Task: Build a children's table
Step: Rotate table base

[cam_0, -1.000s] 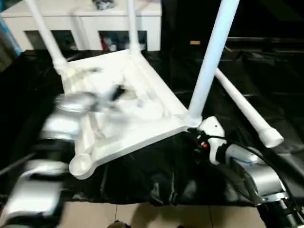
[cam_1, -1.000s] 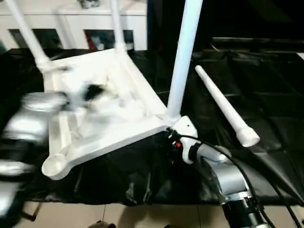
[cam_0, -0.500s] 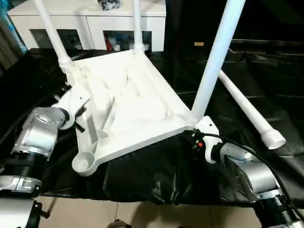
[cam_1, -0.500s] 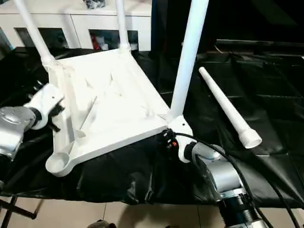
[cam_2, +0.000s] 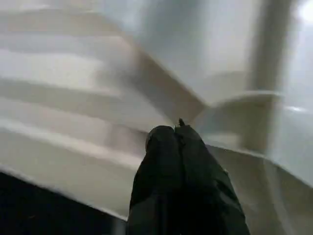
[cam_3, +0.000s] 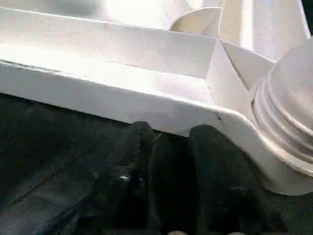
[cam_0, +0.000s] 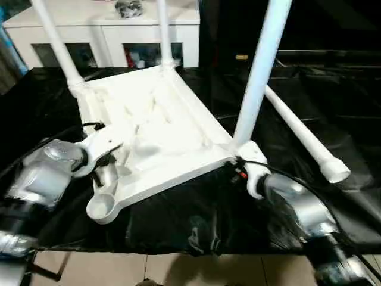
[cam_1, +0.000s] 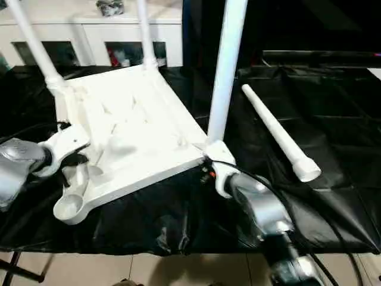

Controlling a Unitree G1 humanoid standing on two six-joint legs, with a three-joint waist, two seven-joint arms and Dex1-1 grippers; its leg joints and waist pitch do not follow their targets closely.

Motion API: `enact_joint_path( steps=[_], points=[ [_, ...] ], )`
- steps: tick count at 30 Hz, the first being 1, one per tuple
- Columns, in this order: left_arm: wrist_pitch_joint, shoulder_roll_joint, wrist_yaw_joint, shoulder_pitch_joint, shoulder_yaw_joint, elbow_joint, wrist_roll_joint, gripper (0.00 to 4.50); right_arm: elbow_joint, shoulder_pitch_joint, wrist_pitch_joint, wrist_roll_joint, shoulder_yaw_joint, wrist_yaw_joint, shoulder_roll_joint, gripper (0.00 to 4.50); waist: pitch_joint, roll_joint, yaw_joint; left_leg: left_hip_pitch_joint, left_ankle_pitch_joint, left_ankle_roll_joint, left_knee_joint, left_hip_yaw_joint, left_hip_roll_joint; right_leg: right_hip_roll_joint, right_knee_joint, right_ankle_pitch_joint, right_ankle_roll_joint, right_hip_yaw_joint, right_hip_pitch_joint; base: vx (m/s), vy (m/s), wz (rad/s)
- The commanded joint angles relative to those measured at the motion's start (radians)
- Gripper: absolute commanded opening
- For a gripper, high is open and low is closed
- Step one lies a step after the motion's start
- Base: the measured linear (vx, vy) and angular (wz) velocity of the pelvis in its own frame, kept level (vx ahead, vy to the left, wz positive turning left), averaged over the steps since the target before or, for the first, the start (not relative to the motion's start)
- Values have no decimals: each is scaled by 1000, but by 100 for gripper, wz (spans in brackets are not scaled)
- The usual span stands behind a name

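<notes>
Across the middle of the head views, the upturned white tabletop (cam_0: 156, 128) lies ribbed side up on a black-draped table (cam_0: 196, 223). Three white legs (cam_0: 261, 70) stand in its corner sockets, at upper left, upper centre and right of centre. A fourth leg (cam_1: 275, 133) lies loose on the black cover at right, and the near-left socket (cam_0: 100, 208) looks empty. So the build seems about three quarters done, with one leg left to fit.

Left tool (cam_2: 177, 133): its wrist view shows the black fingers pressed together, holding nothing, close against the ribs. Right tool (cam_3: 166, 134): its wrist view shows fingers a little apart beneath the tabletop's edge, beside the threaded leg base (cam_3: 288, 115); whether they grip is unclear.
</notes>
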Motion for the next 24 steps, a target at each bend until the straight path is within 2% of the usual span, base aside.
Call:
enact_joint_path(
  steps=[1,4,5,7,12,13,18,19,20,24],
  points=[
    [20,-8,-65,42,-68,-1,-22,0,40,-32,-25,-19,13,-14,15,109,-57,0,-3,17,-259,-15,-66,-20,22,-75,-74,-333,-167,47,37,0,0,0],
    [-1,-26,-2,21,-39,17,-6,0,102,-71,-54,-33,14,-22,20,90,-57,-7,-2,19,-266,-13,-64,-18,20,-76,-77,-352,-160,47,37,0,0,0],
    [-1,-27,1,19,-36,20,-6,0,105,-73,-55,-33,13,-22,20,77,-56,-4,-2,18,-266,-13,-65,-19,20,-76,-80,-367,-155,46,38,0,0,0],
    [0,-28,30,-5,-15,43,1,0,130,-89,-71,-36,9,-23,20,65,-58,-5,1,20,-263,-12,-63,-18,19,-75,-79,-376,-147,47,36,0,0,0],
    [-8,-5,74,-27,-5,69,26,0,166,-100,-110,-41,10,-3,12,16,-57,-8,-1,15,-265,-9,-65,-21,17,-75,-82,-404,-124,44,38,0,0,0],
    [-10,-4,89,-31,-5,79,33,0,172,-102,-113,-43,8,-5,12,16,-61,-5,-1,15,-249,-8,-63,-21,19,-74,-78,-370,-130,45,37,0,0,0],
    [-21,2,122,-46,-8,111,55,0,197,-109,-133,-45,5,-2,10,7,-65,-5,0,11,-214,-3,-61,-20,21,-72,-65,-255,-170,45,41,0,0,0],
    [-28,1,118,-46,-14,118,52,0,204,-112,-140,-45,5,-1,10,7,-65,-1,0,12,-216,-4,-60,-21,20,-71,-64,-249,-175,45,41,0,0,0],
    [-40,-18,89,-39,-18,124,24,0,216,-116,-150,-46,6,0,12,7,-66,-5,0,12,-219,-3,-59,-20,20,-72,-65,-244,-182,45,41,0,0,0],
    [-58,-46,46,-35,-38,136,3,0,241,-127,-169,-49,5,-3,18,7,-64,-6,2,11,-226,-3,-60,-19,20,-75,-66,-259,-185,45,42,0,0,0]
  ],
)
